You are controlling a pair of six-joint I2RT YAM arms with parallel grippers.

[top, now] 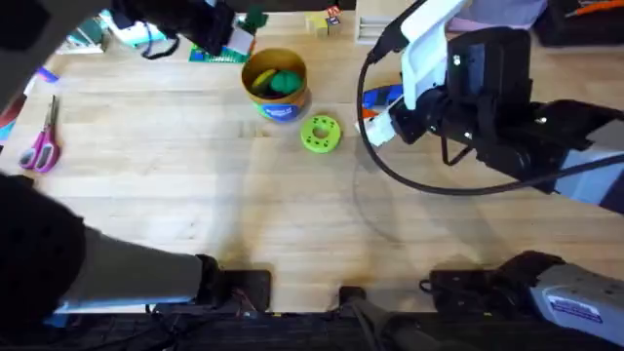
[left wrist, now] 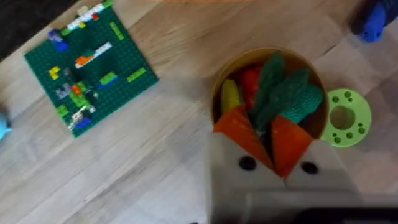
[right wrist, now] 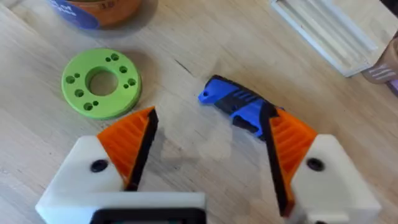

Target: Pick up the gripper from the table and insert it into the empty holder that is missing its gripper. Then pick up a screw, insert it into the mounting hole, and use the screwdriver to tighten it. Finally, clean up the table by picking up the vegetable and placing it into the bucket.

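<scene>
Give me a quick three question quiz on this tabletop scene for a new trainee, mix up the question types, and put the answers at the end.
1. True or false: the bucket already has toys inside it.
2. Which object lies between the open fingers of the right end effector?
A. the scissors
B. the screwdriver
C. the green disc
3. Fill in: the left end effector hovers directly above the ______.

Key: 1 true; 2 B; 3 bucket.
</scene>
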